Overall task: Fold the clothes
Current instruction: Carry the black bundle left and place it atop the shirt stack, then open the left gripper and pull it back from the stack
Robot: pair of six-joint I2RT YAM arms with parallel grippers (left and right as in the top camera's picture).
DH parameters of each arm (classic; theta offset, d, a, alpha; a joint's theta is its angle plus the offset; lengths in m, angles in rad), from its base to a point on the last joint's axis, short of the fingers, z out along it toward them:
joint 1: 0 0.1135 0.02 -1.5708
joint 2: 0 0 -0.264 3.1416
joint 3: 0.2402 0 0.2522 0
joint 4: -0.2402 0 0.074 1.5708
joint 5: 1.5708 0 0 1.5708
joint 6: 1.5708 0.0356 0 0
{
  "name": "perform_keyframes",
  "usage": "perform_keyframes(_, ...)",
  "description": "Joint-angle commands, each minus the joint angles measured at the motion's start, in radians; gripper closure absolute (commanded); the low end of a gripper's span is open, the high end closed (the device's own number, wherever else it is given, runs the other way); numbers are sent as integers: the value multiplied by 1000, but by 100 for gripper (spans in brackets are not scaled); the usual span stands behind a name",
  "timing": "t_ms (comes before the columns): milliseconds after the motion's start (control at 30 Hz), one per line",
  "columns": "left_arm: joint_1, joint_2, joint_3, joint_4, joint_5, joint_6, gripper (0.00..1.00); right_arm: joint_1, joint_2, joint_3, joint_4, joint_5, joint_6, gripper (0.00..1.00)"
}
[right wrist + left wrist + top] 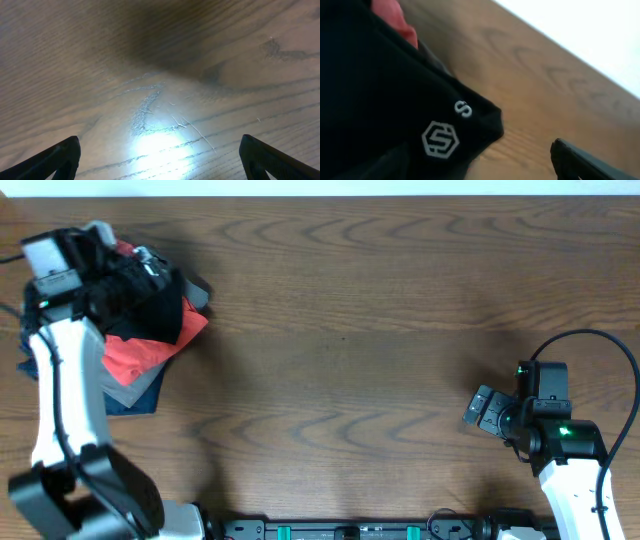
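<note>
A pile of clothes (140, 350) lies at the table's far left: a black garment (155, 305) on top, a red one (135, 358) under it, grey and dark blue ones (135, 395) below. My left gripper (150, 268) is over the pile's top. In the left wrist view the black garment (385, 100), with a white hexagon logo (439, 138) and a letter S, fills the left side and hides one finger. The other finger (585, 160) stands far to the right, so the jaws are open. My right gripper (483, 412) is open and empty, low over bare wood (160, 150).
The wooden table (350, 330) runs wide between the two arms. Its far edge (560, 45) meets a white surface behind the pile. A cable (600, 340) loops by the right arm.
</note>
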Motion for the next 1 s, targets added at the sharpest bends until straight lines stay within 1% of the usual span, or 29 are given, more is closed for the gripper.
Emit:
perform_keyframes(0,7,80,-15,28,12,29,9,-15,-7,17,-1,14,15,1)
perform_keyframes(67,9,129,-15,100,11,29,9,-15,-7,17,3,14,15,1)
perform_keyframes(167,9,204,-15,261,11,27,8,-15,-7,17,11,14,15,1)
perform_keyframes(200,9,224,-15,302,11,27,6,-15,-7,17,10,14,15,1)
perform_keyframes(233,9,244,-15,338,10,24,3,-15,-7,17,6,14,15,1)
perform_keyframes(333,14,282,-15,388,4,21,2,-15,-7,17,-1,15,14,1)
perform_keyframes(533,37,281,-15,388,19,-15,1,-15,-7,17,4,16,11,1)
perform_keyframes(667,50,222,3,385,144,-17,2,-15,-7,17,8,17,11,1)
perform_keyframes(700,49,202,8,377,154,-18,2,-15,-7,17,13,17,11,1)
perform_keyframes(800,25,121,10,334,153,-16,2,-15,-7,17,37,8,8,1)
perform_keyframes(900,-25,39,10,248,105,-9,2,-15,3,17,68,-6,7,1)
perform_keyframes(967,-74,-4,10,170,69,18,2,-15,26,17,86,-39,7,1)
